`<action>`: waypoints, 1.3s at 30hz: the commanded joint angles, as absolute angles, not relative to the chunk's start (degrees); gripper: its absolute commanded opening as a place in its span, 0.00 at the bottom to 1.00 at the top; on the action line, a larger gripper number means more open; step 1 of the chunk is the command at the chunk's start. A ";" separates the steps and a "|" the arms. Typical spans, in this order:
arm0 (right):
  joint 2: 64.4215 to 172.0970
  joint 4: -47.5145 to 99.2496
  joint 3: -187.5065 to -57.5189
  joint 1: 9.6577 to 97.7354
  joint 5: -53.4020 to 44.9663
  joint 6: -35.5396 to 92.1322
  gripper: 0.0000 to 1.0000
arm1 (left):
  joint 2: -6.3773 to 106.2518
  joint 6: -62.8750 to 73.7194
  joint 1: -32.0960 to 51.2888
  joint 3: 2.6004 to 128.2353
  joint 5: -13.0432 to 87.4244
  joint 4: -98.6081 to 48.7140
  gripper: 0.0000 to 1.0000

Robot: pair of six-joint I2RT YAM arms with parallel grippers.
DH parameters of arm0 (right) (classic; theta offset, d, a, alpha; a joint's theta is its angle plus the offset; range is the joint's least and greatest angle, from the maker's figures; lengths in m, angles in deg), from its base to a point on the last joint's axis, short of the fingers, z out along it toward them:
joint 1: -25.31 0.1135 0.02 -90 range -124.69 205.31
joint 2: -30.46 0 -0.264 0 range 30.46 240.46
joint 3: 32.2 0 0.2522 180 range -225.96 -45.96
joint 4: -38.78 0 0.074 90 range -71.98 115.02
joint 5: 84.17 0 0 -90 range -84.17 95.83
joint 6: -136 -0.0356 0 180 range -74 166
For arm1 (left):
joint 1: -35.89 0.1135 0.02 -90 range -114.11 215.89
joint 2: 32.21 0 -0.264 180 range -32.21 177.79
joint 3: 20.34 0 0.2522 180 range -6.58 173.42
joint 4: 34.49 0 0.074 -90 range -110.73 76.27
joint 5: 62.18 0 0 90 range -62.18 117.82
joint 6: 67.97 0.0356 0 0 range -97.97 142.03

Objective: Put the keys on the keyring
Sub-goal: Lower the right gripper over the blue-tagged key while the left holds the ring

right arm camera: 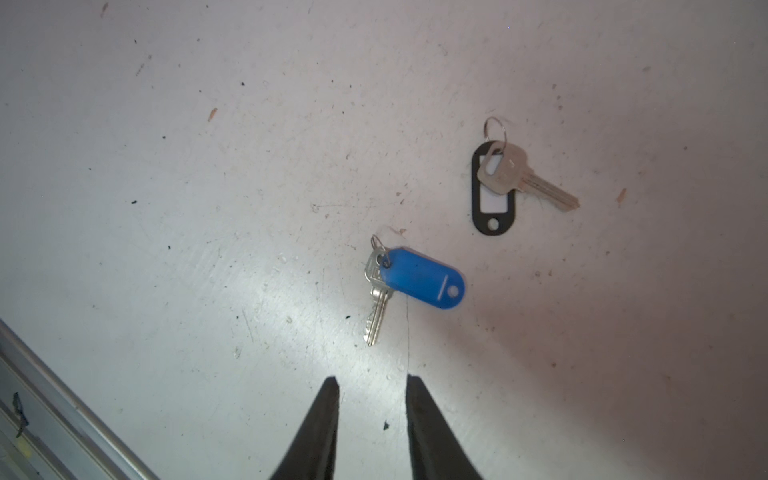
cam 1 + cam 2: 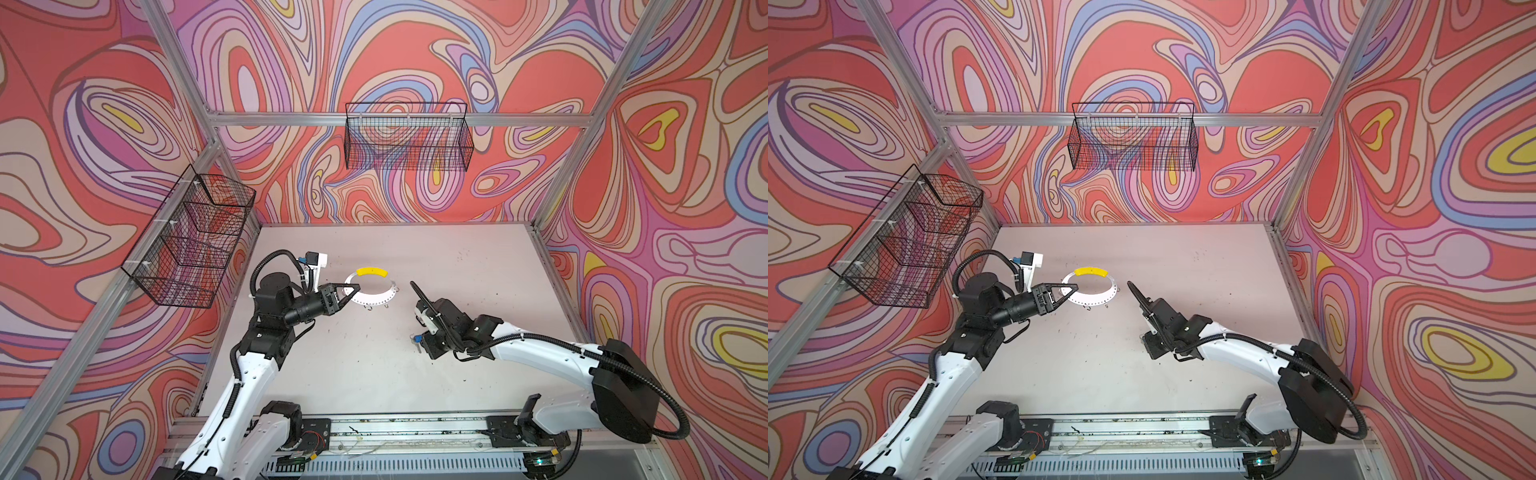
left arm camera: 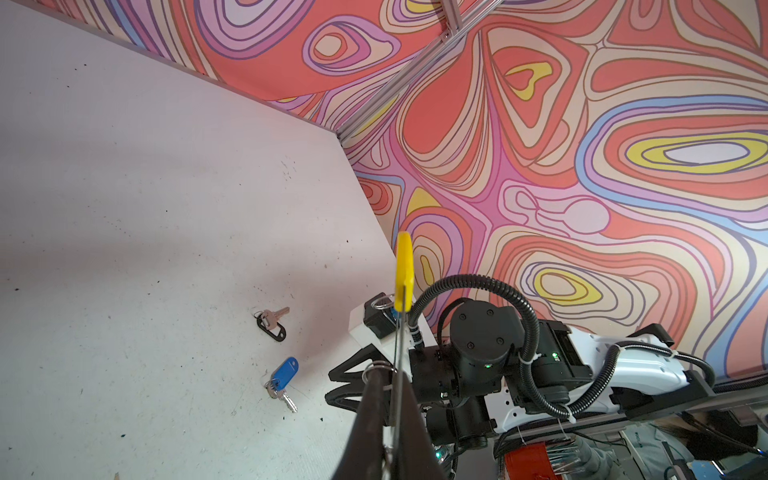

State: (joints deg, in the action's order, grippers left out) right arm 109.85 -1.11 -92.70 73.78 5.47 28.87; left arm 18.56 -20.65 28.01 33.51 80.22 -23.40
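White arm shells [image 2: 253,374], black joints [image 3: 484,332] (round caps, small screws), ribbed black cables [image 3: 478,279], tapered black fingers [image 1: 320,428]

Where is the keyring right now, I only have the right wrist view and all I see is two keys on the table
Observer: The left gripper is shut on the keyring, holding it by its rim, left of the middle of the table.
Operator: Where's its yellow part?
Observer: The yellow sleeve covers the ring's far arc in both top views.
Operator: Anything hanging on it?
Observer: Only small wire loops along the near rim, with nothing threaded on them.
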 commanded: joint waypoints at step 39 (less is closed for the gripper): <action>123.93 9.06 -95.75 74.79 13.05 33.42 0.20 | 16.80 -20.60 27.98 32.01 77.82 -21.02 0.00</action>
